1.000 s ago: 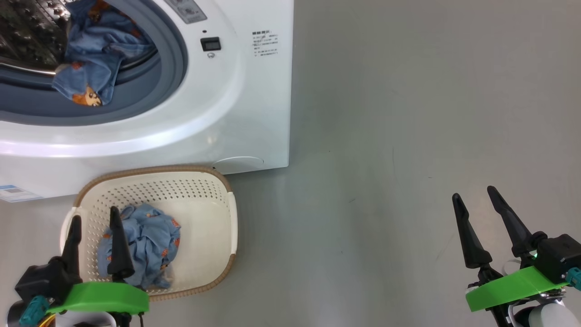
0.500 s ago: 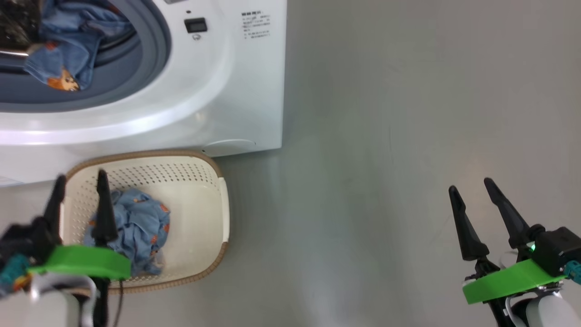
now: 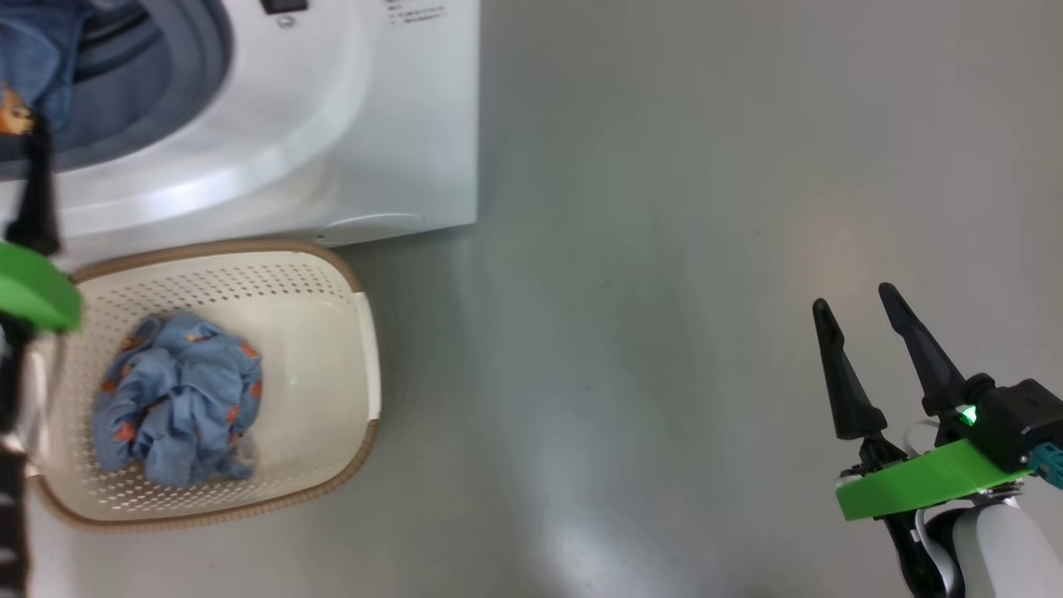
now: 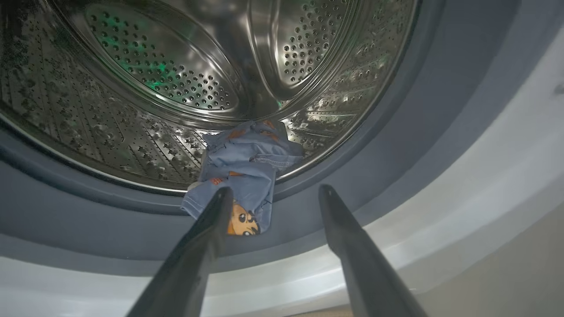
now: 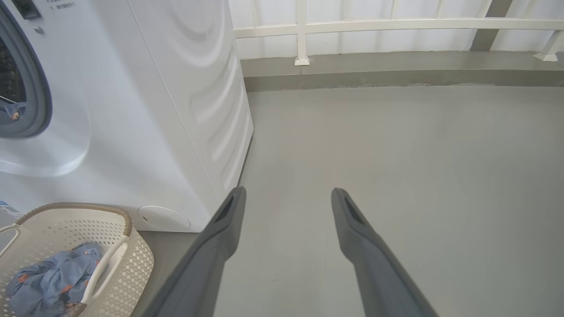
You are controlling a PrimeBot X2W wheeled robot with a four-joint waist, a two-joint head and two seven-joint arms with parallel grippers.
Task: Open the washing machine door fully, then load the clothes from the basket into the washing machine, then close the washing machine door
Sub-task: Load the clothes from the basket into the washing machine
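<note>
1. Grey floor (image 3: 664,208) runs out to the right of everything.
2. Washing machine (image 3: 332,124) stands upper left, with clothes (image 4: 246,163) draped over its drum lip.
3. Basket (image 3: 361,349) sits just beside its front and holds a second bundle (image 3: 174,399).
4. Left gripper (image 4: 275,190) faces the drum, fingers spread and empty; right gripper (image 3: 854,299) hovers spread over the floor.

Laundry area: washing machine (image 3: 390,124), basket (image 3: 320,390).

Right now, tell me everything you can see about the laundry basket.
The basket is a rectangular tub with rounded corners, of cream-white plastic, its sides perforated, its rim brown and woven-looking, with pale loop handles at the sides. It stands upright on the grey floor just in front of the washing machine. One crumpled bundle of light blue clothes with orange figures lies inside.
</note>
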